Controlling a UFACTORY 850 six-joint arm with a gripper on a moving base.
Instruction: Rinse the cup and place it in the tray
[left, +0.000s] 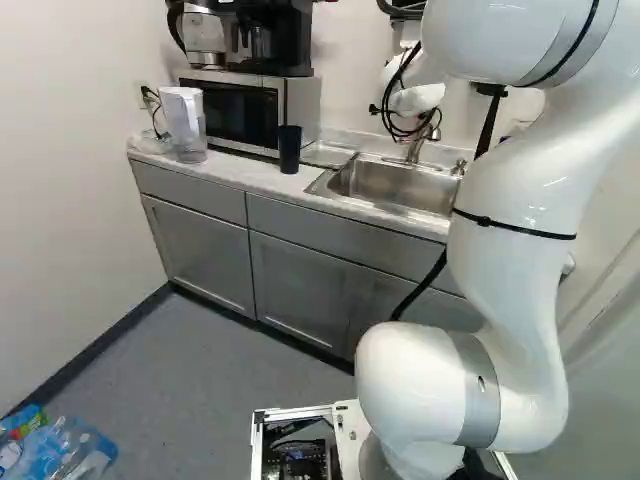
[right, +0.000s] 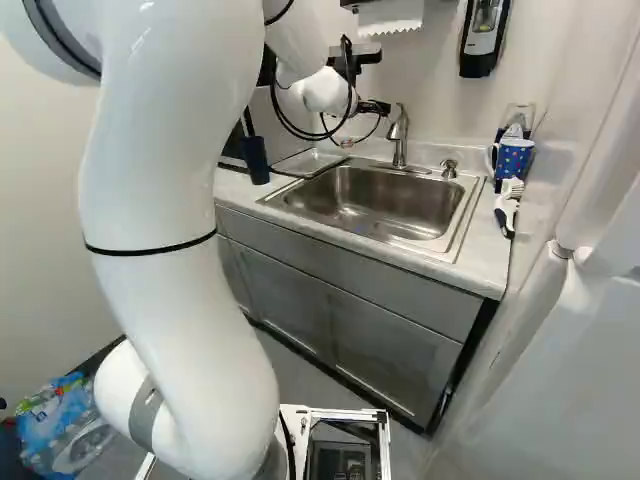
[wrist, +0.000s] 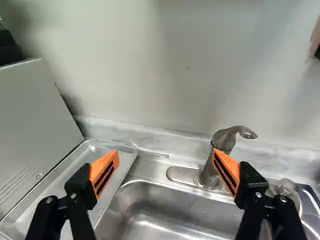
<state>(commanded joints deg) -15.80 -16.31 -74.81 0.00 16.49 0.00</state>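
Standing wide apart, the fingers (wrist: 104, 173) have the tray (wrist: 57, 183) (dark cup (left: 289, 150) beside it) beyond 1 of them.

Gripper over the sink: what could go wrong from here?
Clipping the faucet: in the wrist view one finger of the open gripper overlaps the faucet. The gap in depth can't be judged, so a move that way might hit it.
Wrong pick: the task just says cup, but there's a dark cup by the microwave and a blue mug across the sink.
Tight grasp: the dark cup stands near the microwave's corner; fingers may bump either.
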